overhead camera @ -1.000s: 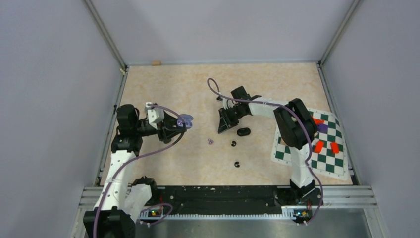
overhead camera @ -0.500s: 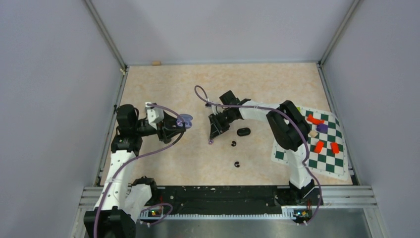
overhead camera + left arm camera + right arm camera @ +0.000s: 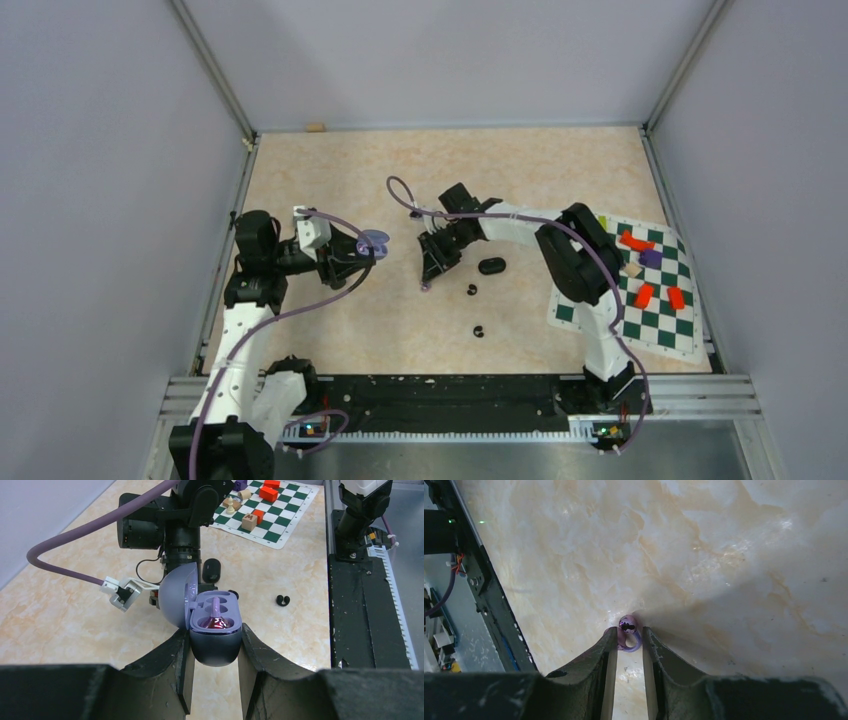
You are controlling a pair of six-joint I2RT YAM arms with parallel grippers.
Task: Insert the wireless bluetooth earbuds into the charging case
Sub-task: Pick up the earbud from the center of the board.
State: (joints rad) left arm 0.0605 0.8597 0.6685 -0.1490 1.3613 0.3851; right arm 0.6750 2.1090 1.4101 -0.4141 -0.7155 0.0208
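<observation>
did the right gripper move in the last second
Yes. The right gripper moved left and down in the top view, away from the black case, and is now at the purple earbud.

Two cases, two black earbuds

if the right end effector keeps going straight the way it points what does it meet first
The pale purple earbud, lying between the right end effector's fingertips, with the table right behind it. Whether the fingertips touch the earbud is unclear.
</observation>
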